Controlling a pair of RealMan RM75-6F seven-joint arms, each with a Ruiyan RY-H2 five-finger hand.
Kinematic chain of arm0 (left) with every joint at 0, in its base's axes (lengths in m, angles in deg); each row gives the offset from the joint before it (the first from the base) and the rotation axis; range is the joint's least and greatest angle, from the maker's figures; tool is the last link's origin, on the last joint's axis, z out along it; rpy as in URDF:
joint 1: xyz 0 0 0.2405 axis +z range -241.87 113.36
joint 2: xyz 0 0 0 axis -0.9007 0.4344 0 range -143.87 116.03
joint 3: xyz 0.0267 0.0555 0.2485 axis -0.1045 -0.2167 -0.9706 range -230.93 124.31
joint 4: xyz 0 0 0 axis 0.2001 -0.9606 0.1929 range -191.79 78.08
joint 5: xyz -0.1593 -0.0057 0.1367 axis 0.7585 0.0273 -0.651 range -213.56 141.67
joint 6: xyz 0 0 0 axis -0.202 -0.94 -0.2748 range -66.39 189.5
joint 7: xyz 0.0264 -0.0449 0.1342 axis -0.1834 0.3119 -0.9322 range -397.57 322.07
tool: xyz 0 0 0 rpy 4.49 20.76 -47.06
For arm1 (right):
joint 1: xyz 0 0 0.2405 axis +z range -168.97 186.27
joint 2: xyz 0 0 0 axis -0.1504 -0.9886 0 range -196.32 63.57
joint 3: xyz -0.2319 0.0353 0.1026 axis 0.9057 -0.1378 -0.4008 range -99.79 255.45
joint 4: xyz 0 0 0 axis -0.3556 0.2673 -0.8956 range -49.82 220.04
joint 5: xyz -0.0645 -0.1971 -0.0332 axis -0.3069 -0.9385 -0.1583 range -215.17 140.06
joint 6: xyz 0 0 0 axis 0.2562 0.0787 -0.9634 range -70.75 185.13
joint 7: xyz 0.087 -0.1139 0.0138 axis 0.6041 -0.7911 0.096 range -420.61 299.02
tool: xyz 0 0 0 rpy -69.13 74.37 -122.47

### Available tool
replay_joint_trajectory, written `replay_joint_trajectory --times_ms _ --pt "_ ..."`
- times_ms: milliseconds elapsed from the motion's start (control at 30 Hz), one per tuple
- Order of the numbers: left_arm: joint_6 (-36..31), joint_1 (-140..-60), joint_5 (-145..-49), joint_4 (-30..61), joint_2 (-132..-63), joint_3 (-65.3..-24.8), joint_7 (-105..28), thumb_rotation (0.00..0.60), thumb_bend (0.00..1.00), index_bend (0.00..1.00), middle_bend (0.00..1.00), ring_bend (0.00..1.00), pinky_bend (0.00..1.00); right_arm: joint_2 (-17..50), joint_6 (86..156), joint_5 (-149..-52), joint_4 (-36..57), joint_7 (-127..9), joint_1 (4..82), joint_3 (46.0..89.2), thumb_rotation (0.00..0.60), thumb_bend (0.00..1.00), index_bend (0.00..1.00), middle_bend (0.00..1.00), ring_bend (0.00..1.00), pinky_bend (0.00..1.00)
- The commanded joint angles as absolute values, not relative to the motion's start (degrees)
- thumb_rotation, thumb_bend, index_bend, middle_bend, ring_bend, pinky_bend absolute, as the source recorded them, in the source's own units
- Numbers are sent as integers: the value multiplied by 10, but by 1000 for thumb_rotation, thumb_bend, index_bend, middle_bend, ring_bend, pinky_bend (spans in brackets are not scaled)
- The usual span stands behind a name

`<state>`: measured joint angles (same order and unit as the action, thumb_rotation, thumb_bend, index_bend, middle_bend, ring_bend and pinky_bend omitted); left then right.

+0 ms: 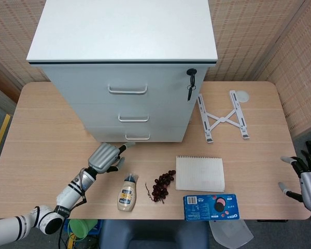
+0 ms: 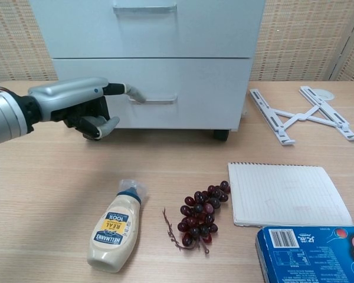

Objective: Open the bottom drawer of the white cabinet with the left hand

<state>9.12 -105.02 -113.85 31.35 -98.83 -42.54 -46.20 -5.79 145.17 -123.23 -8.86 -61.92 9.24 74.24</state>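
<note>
Left hand (image 2: 76, 106), empty w/ one finger out and the rest curled, at left end of bottom drawer handle (image 2: 153, 101) low on white cabinet (image 1: 129, 62) at table's rear; risk, I judge: my fingertip slips off the thin bar, or the wheeled cabinet rolls.

Probably office: filing cabinet (image 1: 124, 62), notebook (image 1: 199, 173)
</note>
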Motion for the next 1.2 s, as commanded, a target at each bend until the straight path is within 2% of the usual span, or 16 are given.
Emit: replay_joint_trajectory --times_ms 33,367,1200 --pt "102 -1061 -1117 303 -1000 -420 -475 600 594 151 980 1000 1000 -58 1451 -1232 -87 -617 91 743 600 151 261 291 160 169" --pt "97 -1074 -1086 287 -1013 -409 -475 600 594 152 980 1000 1000 -56 1452 -1229 -81 -612 89 743 600 151 261 291 160 169" --pt "112 -1103 -1049 269 -1021 -418 -493 600 594 161 980 1000 1000 -52 1461 -1227 -68 -600 83 738 600 151 261 291 160 169"
